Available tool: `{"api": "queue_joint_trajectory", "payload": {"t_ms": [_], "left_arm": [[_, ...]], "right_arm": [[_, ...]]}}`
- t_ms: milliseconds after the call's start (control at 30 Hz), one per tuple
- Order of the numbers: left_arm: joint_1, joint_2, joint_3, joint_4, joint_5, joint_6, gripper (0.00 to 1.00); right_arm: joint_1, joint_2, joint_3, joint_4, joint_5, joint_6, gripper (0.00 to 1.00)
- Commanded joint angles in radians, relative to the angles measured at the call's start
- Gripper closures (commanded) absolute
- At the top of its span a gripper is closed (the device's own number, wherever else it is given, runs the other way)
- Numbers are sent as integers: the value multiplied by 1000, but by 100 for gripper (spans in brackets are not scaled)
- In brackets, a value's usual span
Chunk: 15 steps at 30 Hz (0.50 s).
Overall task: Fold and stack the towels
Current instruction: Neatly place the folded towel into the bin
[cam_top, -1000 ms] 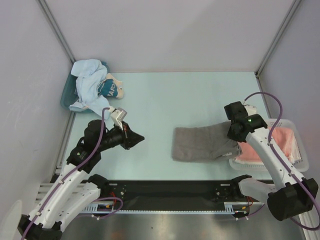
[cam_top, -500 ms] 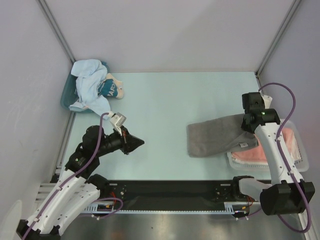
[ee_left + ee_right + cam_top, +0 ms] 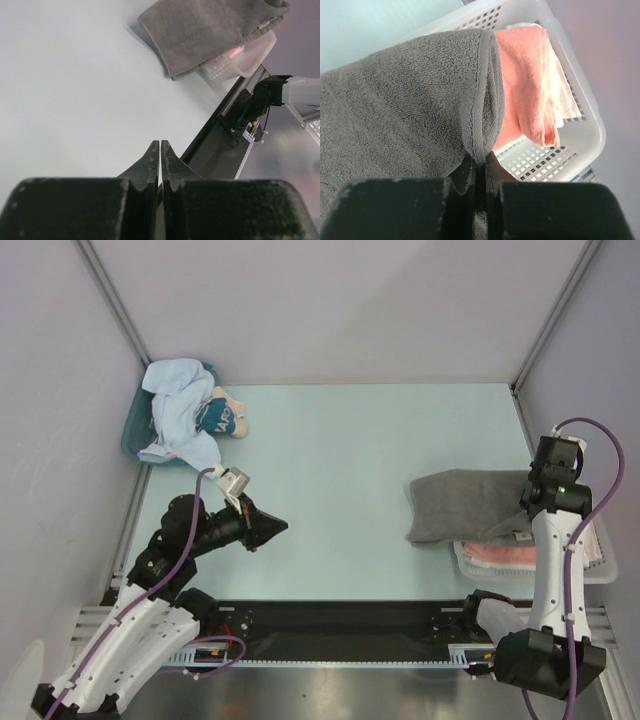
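My right gripper [image 3: 540, 502] [image 3: 480, 161] is shut on the edge of the folded grey towel [image 3: 465, 504] [image 3: 405, 105] and holds it partly over the white basket [image 3: 600, 570] [image 3: 570, 145]. The salmon-pink towel [image 3: 497, 552] [image 3: 527, 85] lies folded in that basket, with a strip of white towel [image 3: 560, 90] beside it. The grey towel also shows in the left wrist view [image 3: 205, 30]. The light blue towel [image 3: 180, 410] lies crumpled at the far left. My left gripper [image 3: 280, 526] [image 3: 160, 150] is shut and empty above the bare table.
A teal basket [image 3: 132, 435] holds the light blue towel at the back left. A small teal bundle with white print [image 3: 222, 416] lies beside it. Grey walls close in the table on three sides. The black base rail [image 3: 350, 620] runs along the near edge.
My right gripper has dragged the grey towel to the right, from the table's middle to over the white basket. My left gripper has barely moved.
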Motion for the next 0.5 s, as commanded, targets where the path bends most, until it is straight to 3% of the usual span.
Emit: {"api": "queue_joint_trajectory", "payload": {"t_ms": [0,467], "left_arm": [[-7,-11,-5,29,-9,22,92],[-7,-20,-7,28,-12,23,92]], "right_arm": [[-19,2,4,51,-28,-77,100],[-79,131,-19,96,62,-80,100]]}}
